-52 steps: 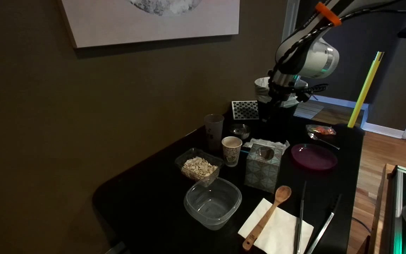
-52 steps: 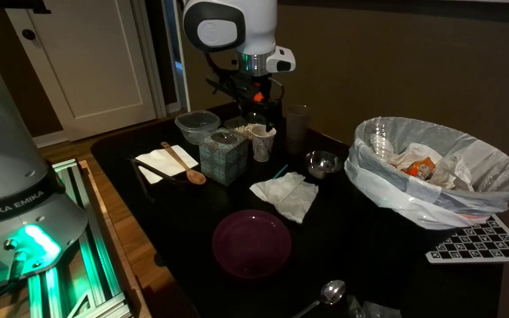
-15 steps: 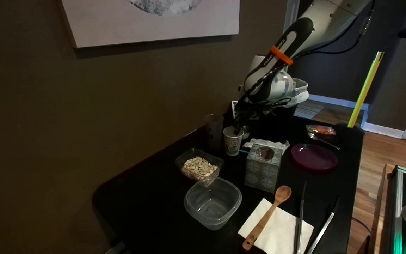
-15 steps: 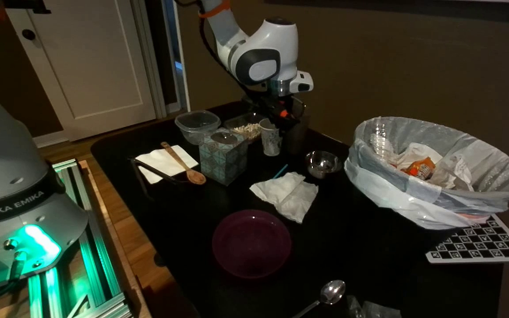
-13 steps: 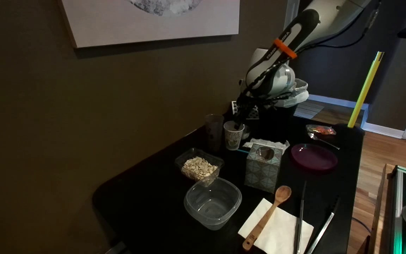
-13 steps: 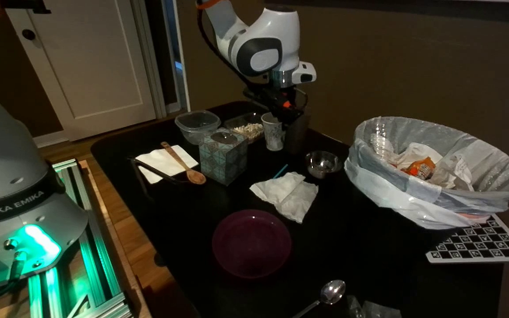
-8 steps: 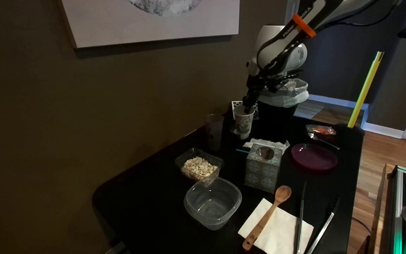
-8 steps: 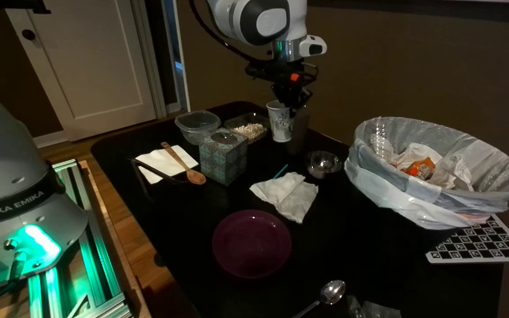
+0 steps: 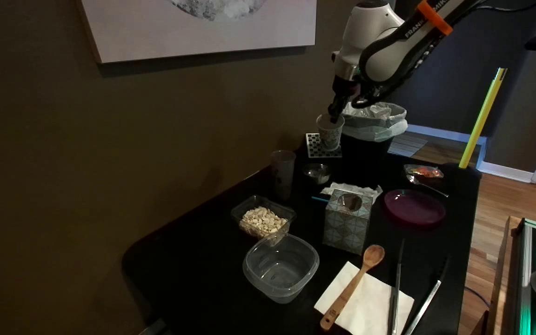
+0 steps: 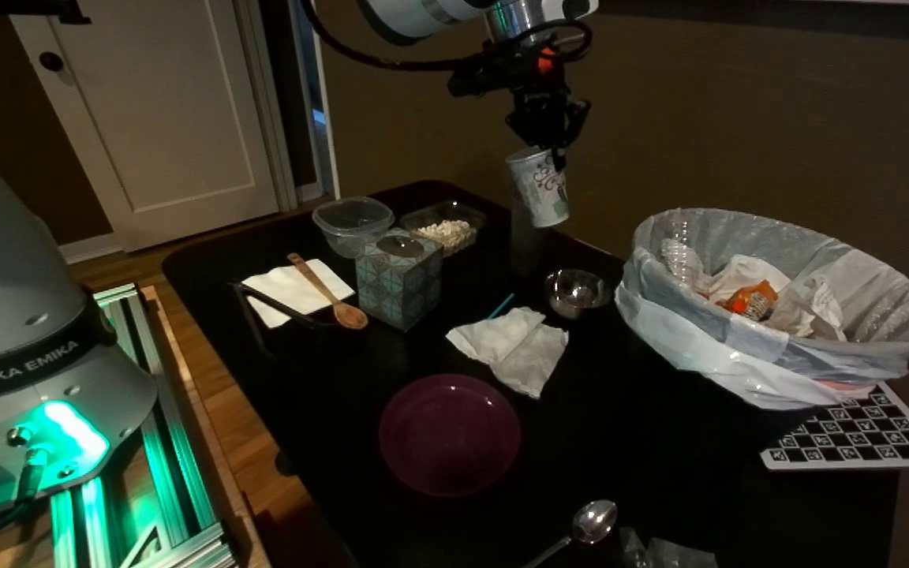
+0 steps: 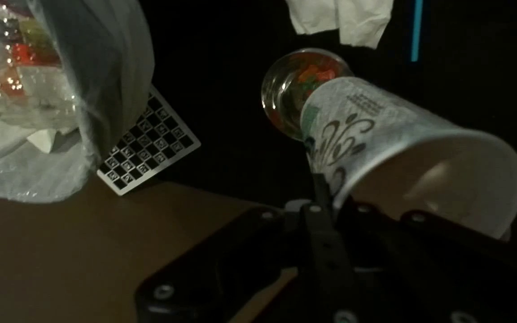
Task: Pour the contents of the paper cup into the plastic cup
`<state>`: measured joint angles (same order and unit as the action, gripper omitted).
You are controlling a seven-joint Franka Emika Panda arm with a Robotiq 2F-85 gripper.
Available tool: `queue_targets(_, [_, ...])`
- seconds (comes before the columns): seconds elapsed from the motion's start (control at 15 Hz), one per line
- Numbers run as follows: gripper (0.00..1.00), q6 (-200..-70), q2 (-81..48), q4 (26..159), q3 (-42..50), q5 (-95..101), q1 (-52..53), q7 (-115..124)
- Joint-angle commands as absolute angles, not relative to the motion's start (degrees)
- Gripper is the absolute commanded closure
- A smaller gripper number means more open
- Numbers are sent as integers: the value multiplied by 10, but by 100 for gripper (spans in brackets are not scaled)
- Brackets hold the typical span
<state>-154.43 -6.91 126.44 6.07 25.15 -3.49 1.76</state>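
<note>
under the gripper point(image 10: 555, 154), pinched at the rim, the paper cup point(image 10: 538, 192) hangs tilted a bit. lift's done, pour's left imo: plastic cup point(image 9: 283, 176) stands lower, off to one side.

Paper cup point(image 10: 540, 192), upper centre of an exterior view: cream-white, dark swirl print; plate point(image 10: 449, 438), lower centre: purple; tissue box point(image 10: 398, 288): grey-teal, geometric lines; board point(image 10: 857, 435), lower right: black-white checks; plastic cup point(image 9: 283, 173): dim grey in an exterior view

A wooden spoon point(image 9: 352, 287) lies across a white napkin point(image 9: 375, 300) beside a patterned tissue box point(image 9: 346, 230) — with a metal spoon point(image 10: 593, 521) near a purple plate point(image 10: 450, 438).
</note>
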Motion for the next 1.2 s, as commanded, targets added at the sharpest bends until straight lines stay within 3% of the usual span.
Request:
queue_targets(0.0, [99,-1600,-76,1272,82,380,-10,127])
queue_targets(0.53, [99,-1602,-82,1265,73,404,-14,139])
queue_targets(1.13, [99,-1580,-108,1190,94,660,22,362])
